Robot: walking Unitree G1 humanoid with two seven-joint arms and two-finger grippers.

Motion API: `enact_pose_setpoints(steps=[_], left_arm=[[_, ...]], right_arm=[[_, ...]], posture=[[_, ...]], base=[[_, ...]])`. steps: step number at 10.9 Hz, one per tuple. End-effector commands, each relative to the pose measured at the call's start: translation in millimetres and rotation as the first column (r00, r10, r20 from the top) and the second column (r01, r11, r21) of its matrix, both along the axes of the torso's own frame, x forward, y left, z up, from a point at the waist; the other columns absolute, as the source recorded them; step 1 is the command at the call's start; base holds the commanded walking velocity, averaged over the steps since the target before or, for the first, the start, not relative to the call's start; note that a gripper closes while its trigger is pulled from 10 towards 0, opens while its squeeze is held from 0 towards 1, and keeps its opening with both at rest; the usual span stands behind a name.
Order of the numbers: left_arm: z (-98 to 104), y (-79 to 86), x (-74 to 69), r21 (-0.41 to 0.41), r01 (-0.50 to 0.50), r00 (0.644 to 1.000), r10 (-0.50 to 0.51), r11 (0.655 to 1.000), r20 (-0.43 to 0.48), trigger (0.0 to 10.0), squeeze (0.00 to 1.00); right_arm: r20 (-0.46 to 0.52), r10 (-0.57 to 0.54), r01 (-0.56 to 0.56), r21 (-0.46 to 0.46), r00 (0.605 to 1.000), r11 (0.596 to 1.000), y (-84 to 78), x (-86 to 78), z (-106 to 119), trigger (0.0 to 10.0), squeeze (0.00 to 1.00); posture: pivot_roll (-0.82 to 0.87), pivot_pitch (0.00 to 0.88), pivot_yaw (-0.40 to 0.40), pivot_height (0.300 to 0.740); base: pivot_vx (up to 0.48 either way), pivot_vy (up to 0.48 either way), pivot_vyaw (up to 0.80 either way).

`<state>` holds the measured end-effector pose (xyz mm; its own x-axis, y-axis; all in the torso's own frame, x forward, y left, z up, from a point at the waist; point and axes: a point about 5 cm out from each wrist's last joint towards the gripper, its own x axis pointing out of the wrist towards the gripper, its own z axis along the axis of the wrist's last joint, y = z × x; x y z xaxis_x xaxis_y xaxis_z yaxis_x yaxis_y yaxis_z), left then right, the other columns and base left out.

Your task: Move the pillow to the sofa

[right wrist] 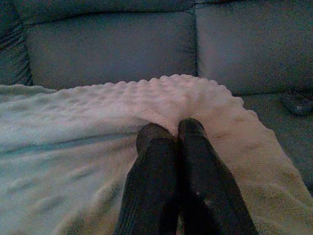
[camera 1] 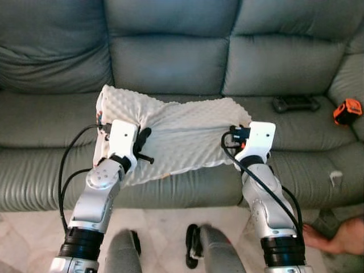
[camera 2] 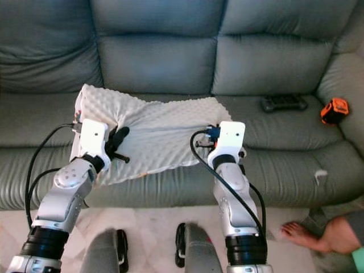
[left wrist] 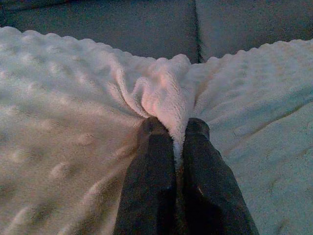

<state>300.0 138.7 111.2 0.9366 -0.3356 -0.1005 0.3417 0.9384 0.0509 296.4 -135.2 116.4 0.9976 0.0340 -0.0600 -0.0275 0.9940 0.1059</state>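
Note:
The white bumpy pillow (camera 1: 182, 133) is held up in the air in front of the grey-green sofa (camera 1: 170, 62). My left gripper (left wrist: 178, 128) is shut on a pinched-up fold of the pillow near its left end, seen from above as the left gripper (camera 1: 142, 145). At the pillow's right end, my right gripper (right wrist: 177, 128) has its two black fingers pressed together into the fabric, shut on the pillow. Both arms reach forward from below.
A black controller (camera 1: 296, 103) and an orange tape measure (camera 1: 347, 111) lie on the right seat cushion. A person's bare foot (camera 1: 335, 236) rests on the pale floor at the lower right. My own legs (camera 1: 213, 250) stand close to the sofa front.

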Motion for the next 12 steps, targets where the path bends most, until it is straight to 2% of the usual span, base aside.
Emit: enact_pose_setpoints(steps=[1, 4, 8, 12], left_arm=[[-3, 7.6, -1.4, 0.011, -0.036, 0.999, 0.036, 0.999, -0.013, 10.0, 0.0], [0, 5.0, 0.0, -0.003, -0.024, 1.0, 0.024, 1.0, -0.002, 10.0, 0.0], [-1, 1.3, -3.2, -0.004, -0.016, 1.0, 0.016, 1.0, 0.006, 10.0, 0.0], [1, -2.5, -2.5, -0.014, -0.005, 1.0, 0.005, 1.0, 0.009, 10.0, 0.0]], right_arm=[[0.015, -0.043, 0.043, 0.009, 0.999, 0.999, -10.1, -1.0, 2, 10.0, 0.0], [0.029, -0.028, 0.027, 0.024, 0.999, 0.999, -7.7, 1.9, 4, 10.0, 0.0], [0.05, -0.066, 0.066, 0.003, 0.997, 0.998, -26.7, 8.7, 9, 10.0, 0.0], [0.057, -0.056, 0.055, 0.017, 0.997, 0.998, -19.8, 9.2, 11, 10.0, 0.0]], posture=[[-0.05, 0.207, -0.053, 0.624], [-0.05, 0.212, -0.056, 0.614], [-0.05, 0.212, -0.057, 0.614], [-0.05, 0.211, -0.054, 0.614]], base=[[0.0, 0.0, 0.0], [0.0, 0.0, 0.0], [0.0, 0.0, 0.0], [0.064, 0.0, 0.0]])
